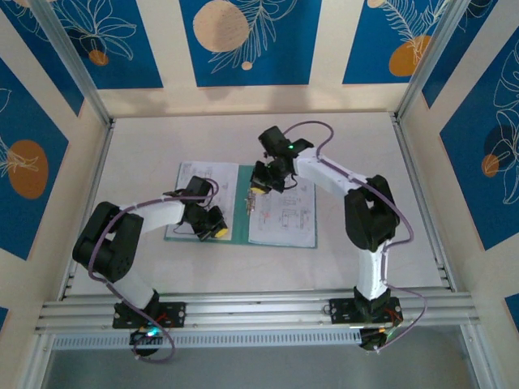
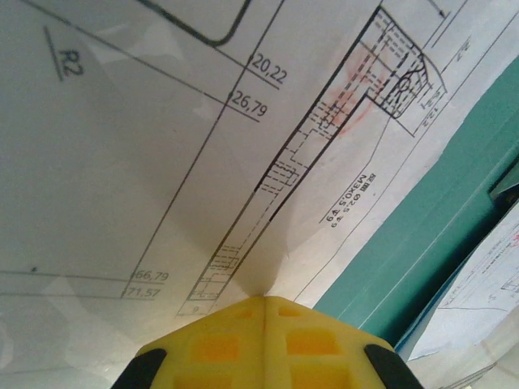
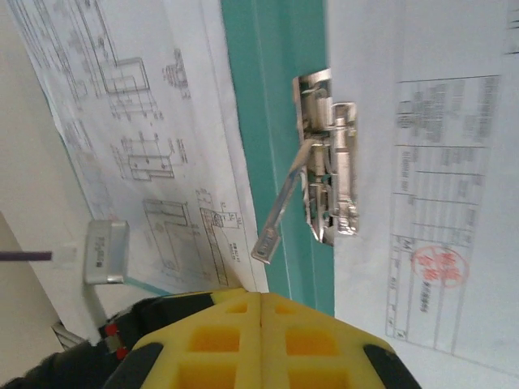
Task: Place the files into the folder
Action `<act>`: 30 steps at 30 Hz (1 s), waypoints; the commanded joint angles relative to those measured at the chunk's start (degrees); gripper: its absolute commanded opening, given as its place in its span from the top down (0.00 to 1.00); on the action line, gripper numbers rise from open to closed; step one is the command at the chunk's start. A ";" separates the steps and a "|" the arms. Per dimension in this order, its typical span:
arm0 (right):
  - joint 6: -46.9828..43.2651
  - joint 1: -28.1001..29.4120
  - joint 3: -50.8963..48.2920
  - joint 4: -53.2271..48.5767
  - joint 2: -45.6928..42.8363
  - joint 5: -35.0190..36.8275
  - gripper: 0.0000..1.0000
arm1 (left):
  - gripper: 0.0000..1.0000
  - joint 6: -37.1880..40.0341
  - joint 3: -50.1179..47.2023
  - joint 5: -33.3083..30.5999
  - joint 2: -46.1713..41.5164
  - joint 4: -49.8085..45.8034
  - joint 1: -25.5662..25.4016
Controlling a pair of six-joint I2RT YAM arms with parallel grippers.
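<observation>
The teal-green folder (image 1: 241, 232) lies open on the table, with a printed white sheet (image 1: 201, 182) on its left leaf and another (image 1: 284, 212) on its right leaf. A metal clip (image 3: 331, 174) sits by the spine, its lever (image 3: 280, 212) raised. My left gripper (image 1: 213, 227) rests at the left sheet's near right corner. In the left wrist view its yellow tips (image 2: 265, 298) are shut on that sheet (image 2: 162, 162), which tents up into them beside the teal spine (image 2: 438, 219). My right gripper (image 1: 261, 183) is shut and empty over the spine (image 3: 276, 97), just short of the lever. The cyan-blue sheet is hidden.
The small silver piece (image 3: 105, 251) in the right wrist view is my left arm's wrist camera. Aluminium rails (image 1: 259, 309) run along the near edge, and upright posts and patterned walls enclose the white table (image 1: 357, 146). Bare table surrounds the folder.
</observation>
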 commanded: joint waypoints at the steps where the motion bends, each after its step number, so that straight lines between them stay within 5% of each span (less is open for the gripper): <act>1: 4.28 -2.77 -3.22 -1.02 -4.55 3.81 0.88 | 1.00 -2.36 -1.26 -0.15 2.34 1.53 -1.89; 10: 10.19 -10.81 -15.18 3.49 -13.16 0.39 0.76 | 1.00 -8.65 0.97 1.12 5.88 7.85 -9.34; 20: 15.97 -12.08 -20.56 6.54 -15.35 -3.48 0.65 | 1.00 -10.65 6.35 3.55 9.20 13.20 -13.93; 30: 23.78 -7.45 -19.83 11.26 -11.20 -7.10 0.57 | 0.73 -7.36 7.55 3.75 4.05 8.97 -13.76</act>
